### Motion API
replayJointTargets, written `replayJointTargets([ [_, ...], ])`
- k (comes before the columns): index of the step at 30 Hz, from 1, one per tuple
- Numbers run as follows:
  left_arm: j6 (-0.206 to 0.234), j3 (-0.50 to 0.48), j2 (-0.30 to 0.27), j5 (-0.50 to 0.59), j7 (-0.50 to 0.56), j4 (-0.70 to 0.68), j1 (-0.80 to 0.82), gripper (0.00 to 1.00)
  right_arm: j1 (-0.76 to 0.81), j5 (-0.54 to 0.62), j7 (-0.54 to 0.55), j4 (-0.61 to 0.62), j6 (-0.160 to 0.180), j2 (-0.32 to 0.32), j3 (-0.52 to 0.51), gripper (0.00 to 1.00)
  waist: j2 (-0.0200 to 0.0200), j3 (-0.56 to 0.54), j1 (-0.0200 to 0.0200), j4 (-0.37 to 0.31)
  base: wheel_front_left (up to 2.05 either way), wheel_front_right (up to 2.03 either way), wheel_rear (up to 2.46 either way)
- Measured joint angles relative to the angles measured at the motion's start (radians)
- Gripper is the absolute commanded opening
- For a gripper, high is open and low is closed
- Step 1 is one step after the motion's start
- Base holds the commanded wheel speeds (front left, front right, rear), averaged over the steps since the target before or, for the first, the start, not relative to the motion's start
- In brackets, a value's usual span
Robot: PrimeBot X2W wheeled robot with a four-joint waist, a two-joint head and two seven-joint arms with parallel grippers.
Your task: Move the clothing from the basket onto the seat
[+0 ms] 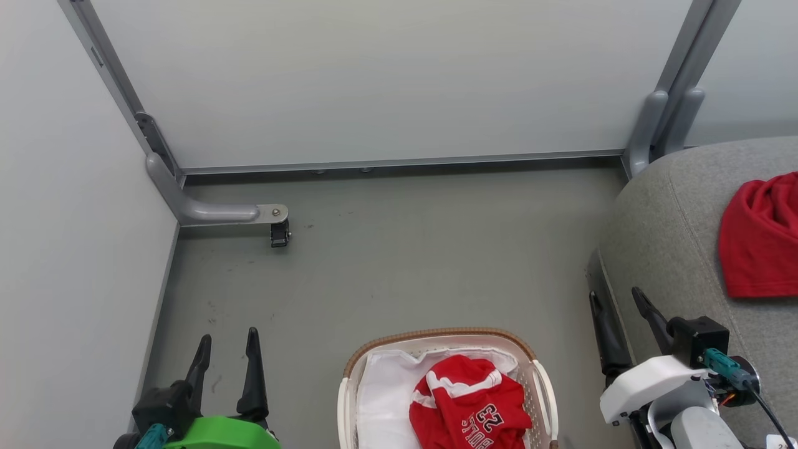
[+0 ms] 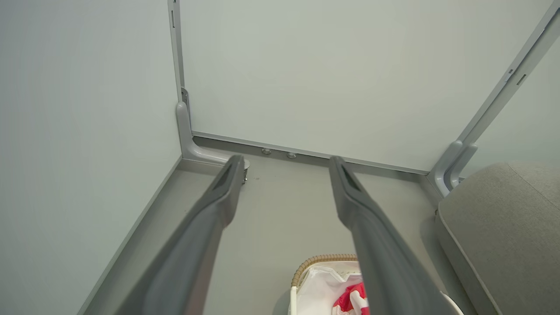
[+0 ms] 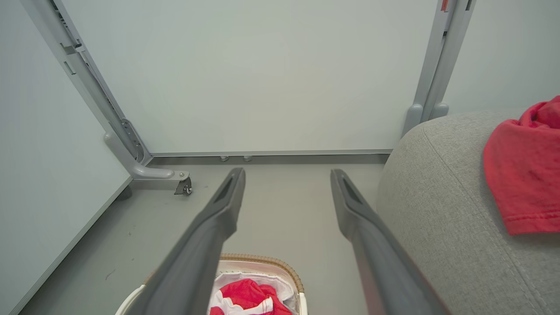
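Both arms sit low, fingers pointing forward over the floor point(image 1: 386, 262). The left gripper point(image 1: 229, 337) and right gripper point(image 1: 615, 294) have their jaws spread wide, holding nothing. Between them, behind the fingertips, the basket point(image 1: 436, 337) holds one crumpled red garment point(image 1: 467, 405) on a loose white cloth point(image 1: 380, 399), its "23" legible in the head view. Right of the right gripper, a second red garment point(image 1: 757, 240) lies bunched on the grey seat point(image 1: 667, 237); the right wrist view shows its stitched hem.

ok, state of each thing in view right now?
left gripper: open, empty
right gripper: open, empty
basket: upright on the floor, loose white cloth inside
numbered red garment: crumpled inside the basket
other red garment: heaped on the seat
seat: holds one garment
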State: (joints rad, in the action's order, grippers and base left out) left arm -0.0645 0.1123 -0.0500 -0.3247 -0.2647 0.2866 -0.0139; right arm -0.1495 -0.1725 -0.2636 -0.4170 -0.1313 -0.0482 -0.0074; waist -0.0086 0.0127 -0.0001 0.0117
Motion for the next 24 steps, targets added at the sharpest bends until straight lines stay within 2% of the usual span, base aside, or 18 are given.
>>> replayJointTargets([
  [14,-0.017,0.046,0.000,0.025,0.000,0.012,0.048,1.00,-0.026,0.009,0.000,0.038,0.000,0.000,-0.051,1.00,0.0000,0.040,0.0000,-0.002,0.00,0.00,0.00],
  [17,-0.028,0.092,0.000,0.048,0.000,0.039,0.101,1.00,-0.054,0.026,0.000,0.053,0.000,0.000,-0.079,1.00,0.0000,0.066,0.0000,-0.004,0.00,0.00,0.00],
  [21,-0.043,0.199,0.000,0.095,0.000,0.113,0.211,1.00,-0.110,0.043,0.000,0.073,0.000,0.000,-0.119,1.00,0.0000,0.117,0.0000,-0.009,0.00,0.00,0.00],
  [23,-0.050,0.264,0.001,0.158,0.000,0.171,0.276,1.00,-0.142,0.055,0.000,0.091,0.000,0.001,-0.145,1.00,0.0000,0.147,0.0000,-0.013,0.00,0.00,0.00],
  [24,-0.052,0.288,0.001,0.149,0.000,0.191,0.300,1.00,-0.157,0.060,0.000,0.099,0.000,0.000,-0.155,1.00,0.0000,0.161,0.0000,-0.015,0.00,0.00,0.00],
])
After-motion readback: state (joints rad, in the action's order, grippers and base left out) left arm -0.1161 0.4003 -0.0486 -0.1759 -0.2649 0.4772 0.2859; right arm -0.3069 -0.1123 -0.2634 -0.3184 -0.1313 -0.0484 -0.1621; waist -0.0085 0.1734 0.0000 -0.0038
